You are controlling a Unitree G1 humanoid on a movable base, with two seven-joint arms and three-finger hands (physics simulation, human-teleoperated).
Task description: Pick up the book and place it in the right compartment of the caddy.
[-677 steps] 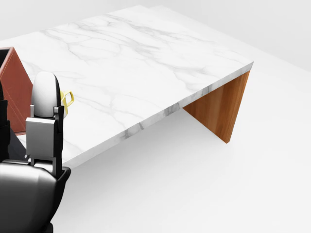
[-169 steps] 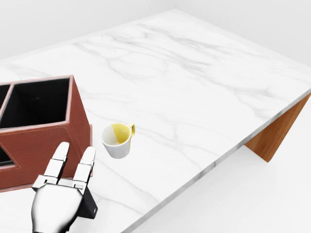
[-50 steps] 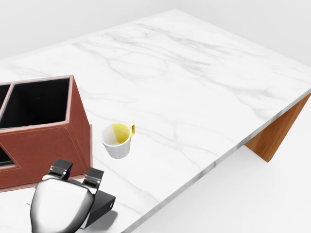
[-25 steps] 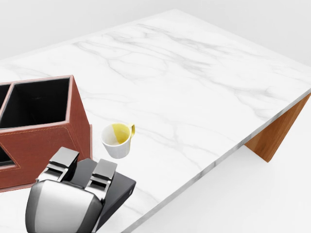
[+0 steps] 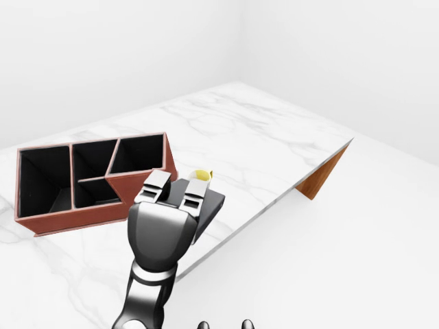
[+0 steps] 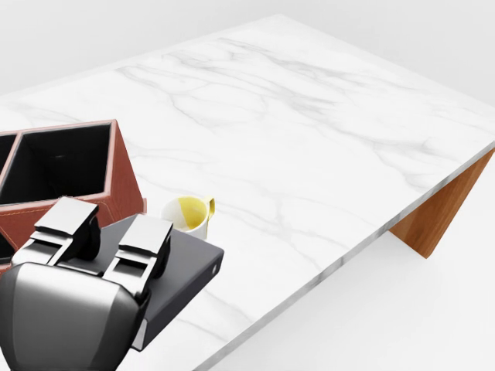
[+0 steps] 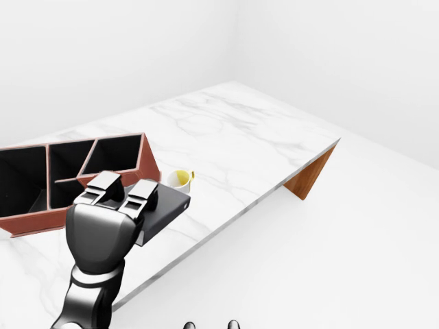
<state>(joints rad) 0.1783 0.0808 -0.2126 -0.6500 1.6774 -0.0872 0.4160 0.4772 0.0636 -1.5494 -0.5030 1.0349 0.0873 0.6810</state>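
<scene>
A dark grey book [image 6: 184, 269] hangs flat above the marble table [image 6: 309, 139], just right of the red-brown caddy [image 5: 75, 216]. My left hand [image 6: 108, 232] is shut on it: two fingers [image 6: 145, 241] lie across its top and the thumb is hidden underneath. The book's far edge overlaps the caddy's right wall [image 6: 125, 182] and part of a white mug [image 6: 191, 212]. The caddy's right compartment [image 5: 137, 154] is black inside, with nothing showing in it. Two dark tips [image 5: 223, 323] at the bottom edge of the left-eye view may be my right hand.
The white mug with a yellow inside stands on the table right beside the caddy's right wall. The table's edge [image 6: 348, 259] runs diagonally to the right, above a wooden leg [image 6: 445, 209] and white floor. The caddy's other compartments [image 5: 44, 175] lie to the left.
My left hand has closed on the book and raised it off the table. Book and hand now sit higher and larger in the head view, covering part of the mug and caddy.
</scene>
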